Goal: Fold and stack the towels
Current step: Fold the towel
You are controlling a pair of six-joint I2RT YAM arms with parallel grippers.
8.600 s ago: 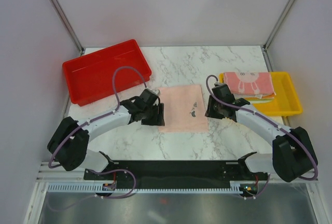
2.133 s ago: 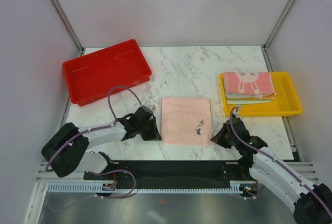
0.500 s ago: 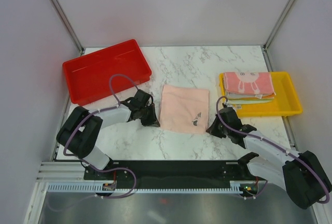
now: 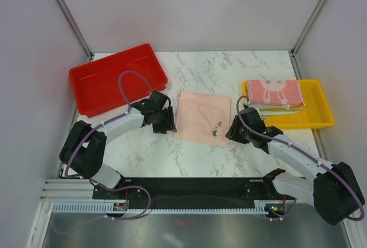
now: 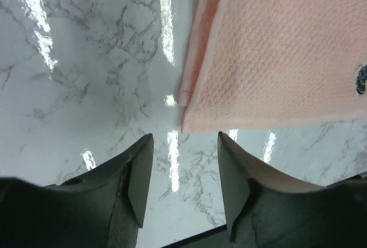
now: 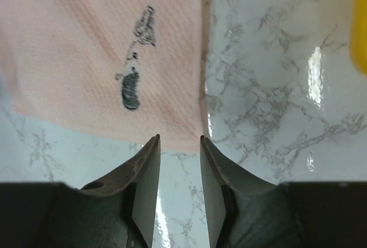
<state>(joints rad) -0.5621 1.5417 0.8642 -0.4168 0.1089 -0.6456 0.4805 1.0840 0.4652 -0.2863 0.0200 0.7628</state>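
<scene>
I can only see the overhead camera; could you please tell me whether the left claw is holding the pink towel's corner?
Observer: No, the left claw is open and empty; the pink towel has its corner just beyond the tips.
Operator: And the right claw?
Observer: The right claw is open too, more narrowly, with the towel's other near corner at the gap between its tips.
Operator: Single layer?
Observer: No, two layers show along the edge by the left claw.

Marble table (image 4: 229,70), pale lilac walls (image 4: 189,7)
</scene>
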